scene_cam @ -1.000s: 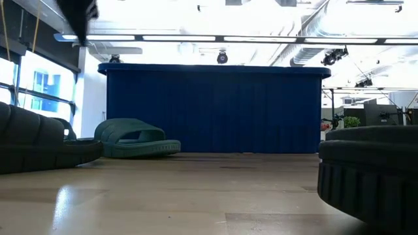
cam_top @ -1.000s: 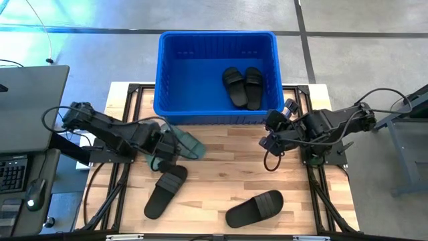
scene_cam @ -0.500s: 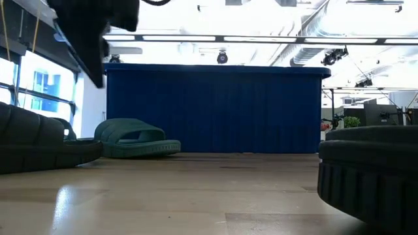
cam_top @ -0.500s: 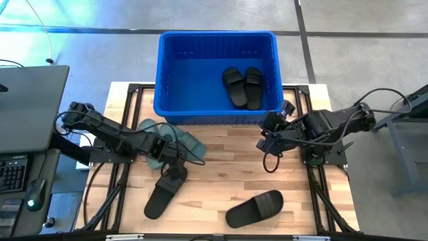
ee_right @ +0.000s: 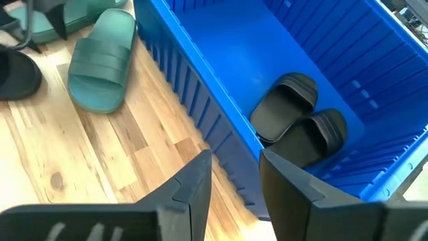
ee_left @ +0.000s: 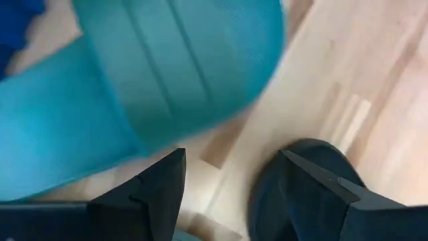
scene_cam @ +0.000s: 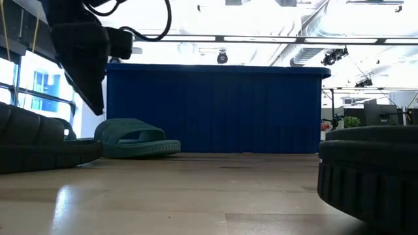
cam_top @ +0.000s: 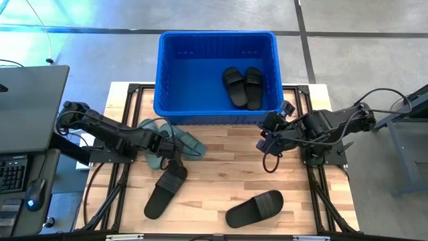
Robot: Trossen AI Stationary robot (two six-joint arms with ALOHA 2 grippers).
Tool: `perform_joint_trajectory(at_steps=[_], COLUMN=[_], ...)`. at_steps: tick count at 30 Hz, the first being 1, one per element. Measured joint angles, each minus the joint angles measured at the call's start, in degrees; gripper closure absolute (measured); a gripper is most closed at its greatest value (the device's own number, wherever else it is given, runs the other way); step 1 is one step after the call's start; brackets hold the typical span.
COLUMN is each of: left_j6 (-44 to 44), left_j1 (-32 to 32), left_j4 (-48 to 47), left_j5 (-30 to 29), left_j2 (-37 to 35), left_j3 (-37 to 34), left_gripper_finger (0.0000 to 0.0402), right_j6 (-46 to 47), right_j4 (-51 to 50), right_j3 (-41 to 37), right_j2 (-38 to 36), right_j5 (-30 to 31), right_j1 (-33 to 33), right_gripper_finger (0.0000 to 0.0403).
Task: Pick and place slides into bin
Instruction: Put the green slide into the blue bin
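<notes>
Left gripper point(cam_top: 168, 148) hovered with fingers spread and empty, over the two green slides point(cam_top: 189, 142) in front of the bin point(cam_top: 175, 107). One black slide point(cam_top: 164, 190) lay just beneath it, another point(cam_top: 255, 208) well apart. Two black slides point(cam_top: 241, 86) sat inside the bin. Right gripper point(cam_top: 266, 132) waited beside the bin's corner, fingers narrowly parted, holding nothing.

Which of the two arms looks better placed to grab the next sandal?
The left. Its left gripper hangs open right over the green slides, beside a black slide. The right gripper, empty, waits by the bin.
</notes>
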Motion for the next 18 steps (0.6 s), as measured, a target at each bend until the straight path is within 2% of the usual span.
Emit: perform_joint_trajectory(at_steps=[9, 18], left_j6=[5.5, 12.7], left_j1=[6.8, 13.3], left_j4=[-0.6, 5.7], left_j5=[-0.4, 6.2], left_j2=[-2.4, -2.4], left_j3=[-3.3, -6.0], left_gripper_finger=[0.0199, 0.0196], right_j6=[-0.1, -0.1], right_j4=[0.4, 0.4], right_j3=[0.0, 0.0], right_j2=[0.0, 0.0], right_j5=[0.0, 0.0], right_j1=[0.0, 0.0], right_gripper_finger=[0.0288, 0.0288])
